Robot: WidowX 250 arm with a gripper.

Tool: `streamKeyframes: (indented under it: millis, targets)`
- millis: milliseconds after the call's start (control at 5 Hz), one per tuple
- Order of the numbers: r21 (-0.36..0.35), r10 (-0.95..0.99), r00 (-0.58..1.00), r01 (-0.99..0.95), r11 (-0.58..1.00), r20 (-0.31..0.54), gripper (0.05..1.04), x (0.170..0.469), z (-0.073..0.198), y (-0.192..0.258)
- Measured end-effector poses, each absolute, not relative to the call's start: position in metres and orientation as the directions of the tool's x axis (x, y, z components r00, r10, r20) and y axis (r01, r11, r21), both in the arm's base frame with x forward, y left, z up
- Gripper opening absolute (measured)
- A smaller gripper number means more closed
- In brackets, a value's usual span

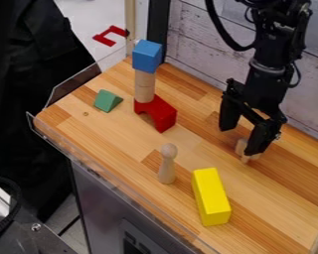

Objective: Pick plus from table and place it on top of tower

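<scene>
At the left, the green prism [108, 100] rests on the table [125, 145], apart from the assembly. Beside it, at upper left of centre, is the tower: the red arch [158, 114] appears to serve as its base, the wooden cylinder [145, 87] stands upright on it as a column, and the blue cube [147, 56] caps the column. The cube's flat top is the seat for the plus. Near the centre, the wooden peg [167, 166] stands upright; right of it lies the yellow block [211, 197]. At right of centre, my gripper [240, 141] hangs low, jaws spread wide, gripping nothing. The plus [241, 145], of bare wood, is on the table at my fingertips, partly hidden by the finger farther right. Whether that finger touches it, I cannot tell. Centre the plus between the fingers before closing; off-centre closure could tip it.
</scene>
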State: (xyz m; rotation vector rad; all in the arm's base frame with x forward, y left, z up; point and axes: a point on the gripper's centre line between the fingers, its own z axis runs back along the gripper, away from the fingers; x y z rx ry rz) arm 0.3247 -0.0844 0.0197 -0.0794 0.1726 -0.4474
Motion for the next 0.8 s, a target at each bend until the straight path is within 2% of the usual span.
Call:
streamKeyframes:
  millis: [400,600,800]
  targets:
    - [-0.129,-0.441,0.879,0.424,0.897,-0.18,0.999,0.325,0.006,-0.088]
    - [-0.139,-0.442,0.876,0.422,0.896,-0.191,0.948,0.325,0.0,-0.093]
    - [-0.148,-0.42,0.888,0.397,0.906,-0.189,0.661,0.325,-0.004,-0.096]
